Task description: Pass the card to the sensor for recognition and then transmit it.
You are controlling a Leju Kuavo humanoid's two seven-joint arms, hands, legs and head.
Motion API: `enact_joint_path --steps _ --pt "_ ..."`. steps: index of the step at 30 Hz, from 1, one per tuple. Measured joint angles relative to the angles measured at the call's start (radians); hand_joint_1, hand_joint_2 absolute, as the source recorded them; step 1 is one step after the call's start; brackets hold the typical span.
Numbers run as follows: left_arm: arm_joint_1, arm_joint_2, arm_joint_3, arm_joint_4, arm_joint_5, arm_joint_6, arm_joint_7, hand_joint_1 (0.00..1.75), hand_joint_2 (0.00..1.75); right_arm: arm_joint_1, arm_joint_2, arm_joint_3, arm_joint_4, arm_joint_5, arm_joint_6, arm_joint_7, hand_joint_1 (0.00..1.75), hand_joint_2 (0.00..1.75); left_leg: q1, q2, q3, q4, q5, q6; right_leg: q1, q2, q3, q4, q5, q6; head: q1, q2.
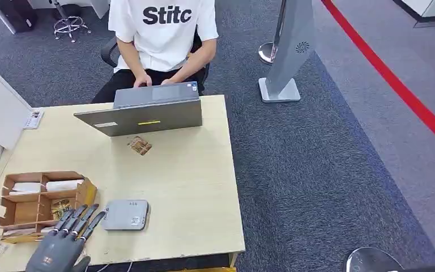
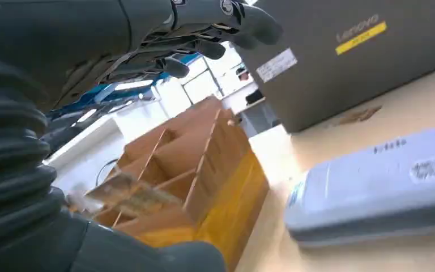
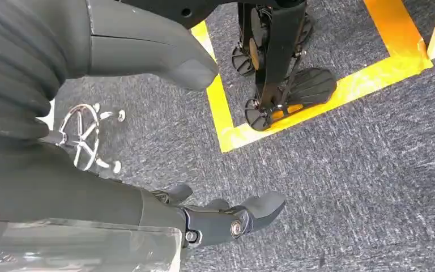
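Nearest you, at the counter's (image 1: 192,187) near edge, your left robot hand (image 1: 62,241) hovers with fingers spread, holding nothing, its fingertips reaching over the wooden organizer (image 1: 37,207) at the near left corner. Cards (image 1: 61,208) lie in its compartments. Just beside it sits the grey sensor (image 1: 126,215). Your right robot hand (image 3: 226,218) hangs over the carpet, fingers loosely apart and empty. Further back, a brown card (image 1: 140,145) lies before the laptop (image 1: 147,110) at the far edge, where a person (image 1: 161,39) types.
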Motion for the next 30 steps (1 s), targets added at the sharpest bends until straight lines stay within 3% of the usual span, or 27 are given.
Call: enact_joint_path --steps 17,21,30 --pt "0.076 0.042 0.024 -0.032 0.021 0.034 0.05 0.0 1.75 0.001 0.008 -0.027 -0.01 0.003 0.009 -0.007 0.0 1.75 0.0 -0.001 0.0 0.0 0.0 0.0 0.0 -0.002 0.001 0.0 0.0 0.0 0.0 0.0" --pt "0.066 0.016 0.068 -0.032 -0.016 0.05 0.045 0.0 1.75 0.001 0.01 -0.031 -0.01 0.019 0.007 -0.01 0.0 1.75 0.0 -0.001 0.0 0.0 0.0 0.0 0.0 -0.002 0.001 0.0 0.0 0.0 0.0 0.0" --pt "0.02 -0.056 0.177 -0.009 0.007 0.03 -0.025 0.0 1.75 0.001 0.01 -0.036 -0.01 0.035 -0.001 -0.006 0.0 1.75 0.0 -0.001 0.0 0.0 0.0 0.0 0.0 -0.002 0.001 0.0 0.0 0.0 0.0 0.0"
